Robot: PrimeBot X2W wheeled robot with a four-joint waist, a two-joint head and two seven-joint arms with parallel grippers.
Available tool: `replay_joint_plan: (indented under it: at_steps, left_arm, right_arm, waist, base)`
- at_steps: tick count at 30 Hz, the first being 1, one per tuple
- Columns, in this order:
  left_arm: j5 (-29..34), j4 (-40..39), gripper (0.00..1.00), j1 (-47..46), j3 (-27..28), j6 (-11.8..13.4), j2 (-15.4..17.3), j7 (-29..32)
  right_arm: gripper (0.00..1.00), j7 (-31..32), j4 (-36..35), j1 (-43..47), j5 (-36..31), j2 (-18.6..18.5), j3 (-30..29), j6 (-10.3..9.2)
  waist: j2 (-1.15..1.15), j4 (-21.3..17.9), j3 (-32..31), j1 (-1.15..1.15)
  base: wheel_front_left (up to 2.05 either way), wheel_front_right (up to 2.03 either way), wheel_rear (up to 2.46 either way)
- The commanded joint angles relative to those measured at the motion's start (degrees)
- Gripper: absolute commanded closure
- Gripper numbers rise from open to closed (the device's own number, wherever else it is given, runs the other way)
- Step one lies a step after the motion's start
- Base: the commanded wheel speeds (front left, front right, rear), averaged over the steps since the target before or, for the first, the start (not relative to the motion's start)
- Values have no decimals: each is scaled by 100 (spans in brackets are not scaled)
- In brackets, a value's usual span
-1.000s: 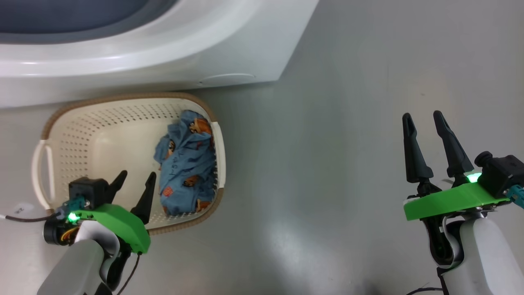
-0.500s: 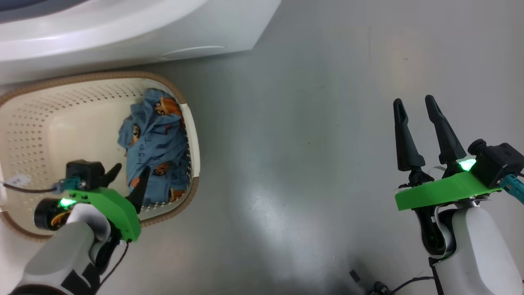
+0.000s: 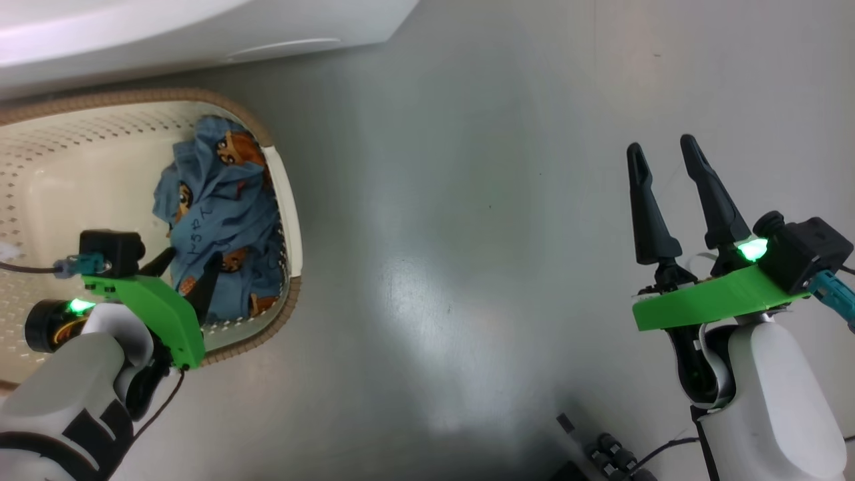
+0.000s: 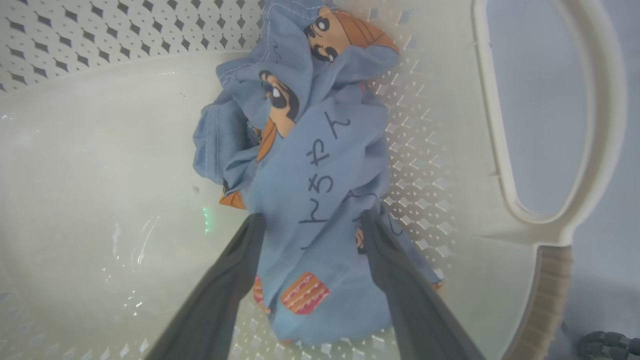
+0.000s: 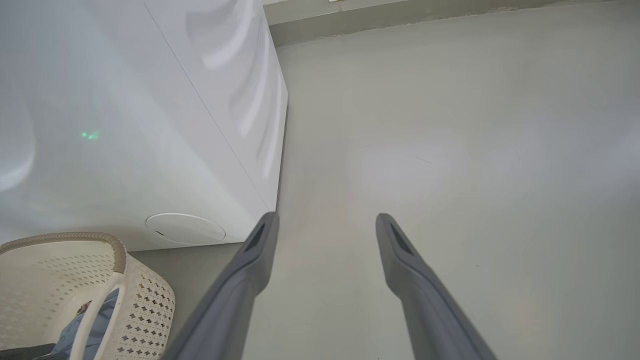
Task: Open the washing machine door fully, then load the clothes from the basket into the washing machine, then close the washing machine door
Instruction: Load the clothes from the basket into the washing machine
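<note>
Over on the left, the left gripper point(image 3: 192, 257) is down inside the basket point(image 3: 291, 234), its two dark fingers spread wide, one on either side of the near end of the crumpled blue bear-print clothes point(image 3: 214, 207). Nothing is pinched yet; in the wrist view the cloth bulges between the open fingers. The bundle lies against the basket's right-hand wall, and the basket sits on the floor right in front of the washing machine point(image 3: 200, 27), whose white lower front runs along the top. I can't see the door from here.

So I'd say this is the loading step, at the pick. The next move calls for closing on a good fold of fabric, low enough not to snag just a loose edge, then lifting clear of the perforated wall.

The left forearm angles down and in over the brown rim. Well to the right, the right gripper point(image 3: 661, 147) hangs over bare grey floor point(image 3: 467, 267), fingers parted, empty.
</note>
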Motion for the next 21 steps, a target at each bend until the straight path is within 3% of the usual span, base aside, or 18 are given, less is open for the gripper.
replay_joint_plan:
  at_steps: [1,10,11,12,14,21]
  left_arm:
    - [-179,-73,0,-45,-32,-9,249,24]
    - [-806,-81,0,-267,-561,-9,343,26]
    - [-935,-73,56,-302,-678,-9,345,25]
    - [-935,-73,56,-302,-678,-9,345,25]
    - [-1073,-68,100,-325,-767,-9,338,10]
    - [-1438,-52,100,-315,-967,-9,264,-115]
  right_arm:
    - [0,-43,-161,52,-46,23,164,7]
    - [0,-43,-252,47,-80,-37,202,7]
    - [0,-43,-274,64,-91,-54,191,7]
    - [0,-43,-274,64,-91,-54,191,7]
    - [0,-43,-284,82,-100,-72,177,7]
    - [0,-43,-265,133,-132,-101,119,7]
  waist:
    - [0,-40,72,0]
    - [0,-120,127,0]
    - [0,-127,118,0]
    - [0,-127,118,0]
    - [0,-126,96,0]
    - [0,-37,-87,0]
  base:
    - [0,0,0]
    - [0,0,0]
    - [0,0,0]
    - [0,0,0]
    - [0,0,0]
    - [0,0,0]
